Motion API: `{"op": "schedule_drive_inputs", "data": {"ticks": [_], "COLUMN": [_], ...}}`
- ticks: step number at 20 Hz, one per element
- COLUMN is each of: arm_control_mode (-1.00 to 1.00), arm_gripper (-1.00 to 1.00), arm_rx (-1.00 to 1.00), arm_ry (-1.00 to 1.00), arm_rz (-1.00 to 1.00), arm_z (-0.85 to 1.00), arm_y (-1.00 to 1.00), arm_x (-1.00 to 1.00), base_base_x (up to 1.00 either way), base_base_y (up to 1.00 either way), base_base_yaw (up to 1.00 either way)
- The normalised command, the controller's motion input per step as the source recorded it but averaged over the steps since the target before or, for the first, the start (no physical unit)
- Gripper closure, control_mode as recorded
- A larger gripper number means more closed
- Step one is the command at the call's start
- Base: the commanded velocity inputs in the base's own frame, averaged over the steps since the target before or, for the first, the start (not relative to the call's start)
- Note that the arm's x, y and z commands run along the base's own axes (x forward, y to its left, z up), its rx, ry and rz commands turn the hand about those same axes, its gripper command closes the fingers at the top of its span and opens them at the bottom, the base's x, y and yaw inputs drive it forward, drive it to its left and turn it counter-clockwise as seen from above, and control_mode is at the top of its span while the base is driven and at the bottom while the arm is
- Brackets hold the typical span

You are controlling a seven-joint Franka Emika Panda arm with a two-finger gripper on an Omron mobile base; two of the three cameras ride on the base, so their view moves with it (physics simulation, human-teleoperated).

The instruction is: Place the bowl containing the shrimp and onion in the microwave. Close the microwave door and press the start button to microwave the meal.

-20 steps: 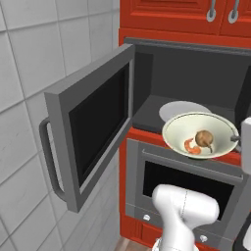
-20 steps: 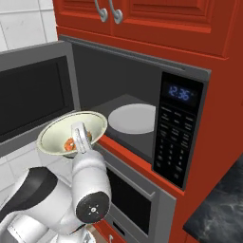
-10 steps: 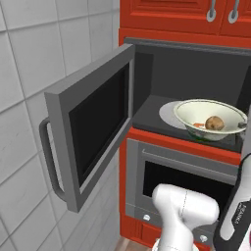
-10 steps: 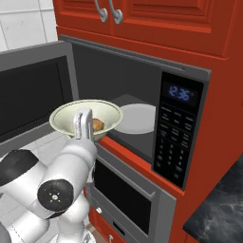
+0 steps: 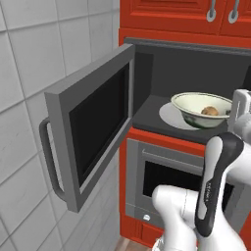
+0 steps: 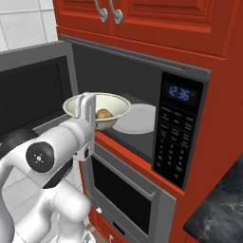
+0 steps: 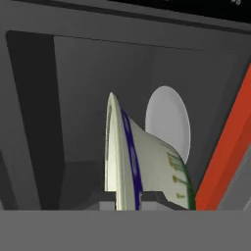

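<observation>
So we're on step 1 here: the pincer (image 7: pixel 127 198) is clamped on the rim of the bowl (image 5: pixel 202 109), carrying it at the mouth of the microwave (image 6: pixel 142 90), just above the front edge of the turntable (image 6: pixel 137 118). The onion (image 5: pixel 210 111) sits inside. Microwave door (image 5: pixel 93 122) is swung wide open. Next I'd guess it needs to push further in, lower onto the turntable, then let go.

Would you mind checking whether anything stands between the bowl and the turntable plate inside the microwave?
Nothing visible does. The microwave door is swung wide open to the left, and the gripper holds the bowl by its rim at the mouth of the cavity. The pale turntable plate lies bare just beyond the bowl.
</observation>
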Motion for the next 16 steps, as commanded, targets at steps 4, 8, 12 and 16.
{"op": "schedule_drive_inputs", "data": {"ticks": [4,8,12,16], "arm_control_mode": [-1.0,-1.0,-1.0,-1.0], "arm_gripper": [1.0,1.0,1.0,1.0], "arm_rx": [0.0,0.0,0.0,0.0], "arm_ry": [0.0,0.0,0.0,0.0], "arm_rz": [-0.07,-0.09,-0.08,-0.04], "arm_z": [-0.09,-0.11,-0.05,-0.02], "arm_y": [0.08,0.0,-0.01,-0.27], "arm_x": [0.5,0.66,0.65,0.49], "base_base_x": [0.0,0.0,0.0,0.0], "base_base_y": [0.0,0.0,0.0,0.0], "base_base_yaw": [0.0,0.0,0.0,0.0]}}
